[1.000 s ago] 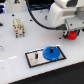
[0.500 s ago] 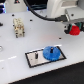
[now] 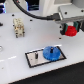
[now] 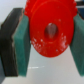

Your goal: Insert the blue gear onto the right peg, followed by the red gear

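The blue gear (image 3: 51, 52) lies flat on the right half of the grey black-bordered plate (image 3: 34, 60), seated on the right peg, whose dark tip shows in the gear's centre hole. The plate's other thin dark pin (image 3: 37, 56) stands bare. The red gear (image 3: 70, 31) hangs above the table at the exterior view's right, well above and beyond the plate. My gripper (image 3: 69, 28) is shut on it. In the wrist view the red gear (image 4: 50, 25) fills the space between the teal pads (image 4: 22, 44), its centre hole facing the camera.
A beige fixture with small holes (image 3: 19, 27) stands on the white table (image 3: 15, 50) at the exterior view's left. A black cable (image 3: 25, 10) arcs across the back. The arm's white body (image 3: 52, 7) looms over the upper middle.
The gripper, still holding the red gear, has drifted slightly toward the exterior view's left. The blue gear and plate have not moved.
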Tool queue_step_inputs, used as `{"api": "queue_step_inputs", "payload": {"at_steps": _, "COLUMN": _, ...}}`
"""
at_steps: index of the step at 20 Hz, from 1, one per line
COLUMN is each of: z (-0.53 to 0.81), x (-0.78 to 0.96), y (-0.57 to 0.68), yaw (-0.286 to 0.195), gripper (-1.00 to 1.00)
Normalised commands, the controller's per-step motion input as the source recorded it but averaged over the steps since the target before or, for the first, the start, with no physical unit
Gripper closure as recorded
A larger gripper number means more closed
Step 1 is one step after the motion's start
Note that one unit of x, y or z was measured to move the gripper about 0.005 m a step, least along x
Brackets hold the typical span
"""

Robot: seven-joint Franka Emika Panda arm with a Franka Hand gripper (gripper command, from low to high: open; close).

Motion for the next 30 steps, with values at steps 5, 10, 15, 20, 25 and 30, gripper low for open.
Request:
{"api": "queue_step_inputs", "payload": {"at_steps": 5, "z": 0.23, "x": 0.54, "y": -0.38, "yaw": 0.000, "gripper": 1.00}}
{"api": "queue_step_inputs", "payload": {"at_steps": 10, "z": 0.18, "x": 0.59, "y": -0.33, "yaw": 0.000, "gripper": 1.00}}
{"api": "queue_step_inputs", "payload": {"at_steps": 15, "z": 0.11, "x": 0.64, "y": -0.29, "yaw": 0.000, "gripper": 1.00}}
{"api": "queue_step_inputs", "payload": {"at_steps": 20, "z": 0.02, "x": 0.55, "y": -0.34, "yaw": 0.000, "gripper": 1.00}}
{"api": "queue_step_inputs", "payload": {"at_steps": 25, "z": -0.03, "x": 0.33, "y": -0.15, "yaw": 0.000, "gripper": 1.00}}
{"api": "queue_step_inputs", "payload": {"at_steps": 30, "z": -0.15, "x": 0.11, "y": 0.04, "yaw": 0.000, "gripper": 1.00}}
